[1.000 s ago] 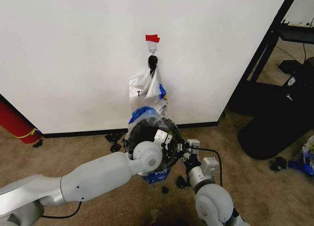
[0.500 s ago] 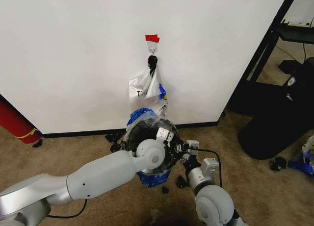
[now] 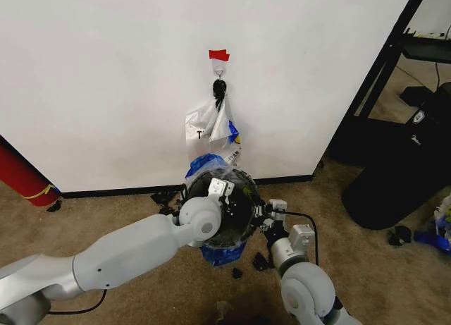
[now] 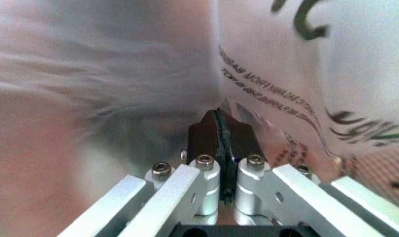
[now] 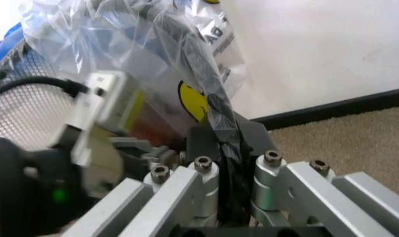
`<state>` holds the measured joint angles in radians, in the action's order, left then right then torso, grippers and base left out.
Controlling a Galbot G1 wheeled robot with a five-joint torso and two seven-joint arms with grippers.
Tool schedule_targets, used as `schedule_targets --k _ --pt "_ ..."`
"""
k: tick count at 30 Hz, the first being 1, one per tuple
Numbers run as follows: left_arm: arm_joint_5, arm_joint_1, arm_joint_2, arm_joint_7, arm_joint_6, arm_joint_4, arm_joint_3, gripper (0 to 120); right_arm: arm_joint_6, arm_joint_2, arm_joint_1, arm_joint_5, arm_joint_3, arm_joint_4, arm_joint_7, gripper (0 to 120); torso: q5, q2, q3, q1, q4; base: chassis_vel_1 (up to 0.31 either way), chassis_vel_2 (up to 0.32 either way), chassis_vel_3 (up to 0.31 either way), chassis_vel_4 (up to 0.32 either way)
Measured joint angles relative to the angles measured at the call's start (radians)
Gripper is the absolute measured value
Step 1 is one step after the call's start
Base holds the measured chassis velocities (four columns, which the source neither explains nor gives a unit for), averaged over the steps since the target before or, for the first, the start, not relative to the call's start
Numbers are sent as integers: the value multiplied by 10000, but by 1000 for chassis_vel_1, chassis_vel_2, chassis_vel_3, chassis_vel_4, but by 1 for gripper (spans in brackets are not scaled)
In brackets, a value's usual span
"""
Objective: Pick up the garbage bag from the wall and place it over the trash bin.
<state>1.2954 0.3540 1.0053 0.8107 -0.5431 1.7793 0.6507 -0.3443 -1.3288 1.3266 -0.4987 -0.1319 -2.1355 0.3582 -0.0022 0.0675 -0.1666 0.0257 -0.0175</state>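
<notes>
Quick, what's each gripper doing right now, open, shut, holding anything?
Left gripper: shut and empty, inside the trash bin.
Right gripper: shut on the garbage bag at the bin's rim.

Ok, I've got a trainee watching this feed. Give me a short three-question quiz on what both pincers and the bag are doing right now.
1. True or false: the right pincer is shut on a twisted fold of the thin translucent garbage bag.
2. The left pincer is: A) open above the carpet, B) shut and empty inside the bag, C) holding the hook.
3. Fill in: the bag sits over the round black wire-mesh ____.

Key: 1 true; 2 B; 3 trash bin. Another printed bag hangs on the white wall.
</notes>
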Motion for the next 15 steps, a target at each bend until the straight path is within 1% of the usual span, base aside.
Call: schedule_targets --k 2,5,7,15 --pt "-118 53 66 -47 83 -111 1 0 0 -19 0 8 8 0 -4 1 0 0 0 0 0 0 0 0 0" --pt "-644 284 441 -215 246 -783 98 0 0 -60 60 50 11 -40 -77 1 2 0 0 0 -1 0 0 0 0" --pt "-860 297 569 -207 220 -993 190 0 0 -51 134 63 21 -136 -130 1 2 0 0 0 0 0 0 0 0" --pt "-1063 84 799 9 -97 -1326 534 0 -1 65 283 139 9 -247 -216 1 3 0 0 0 -1 0 0 0 0"
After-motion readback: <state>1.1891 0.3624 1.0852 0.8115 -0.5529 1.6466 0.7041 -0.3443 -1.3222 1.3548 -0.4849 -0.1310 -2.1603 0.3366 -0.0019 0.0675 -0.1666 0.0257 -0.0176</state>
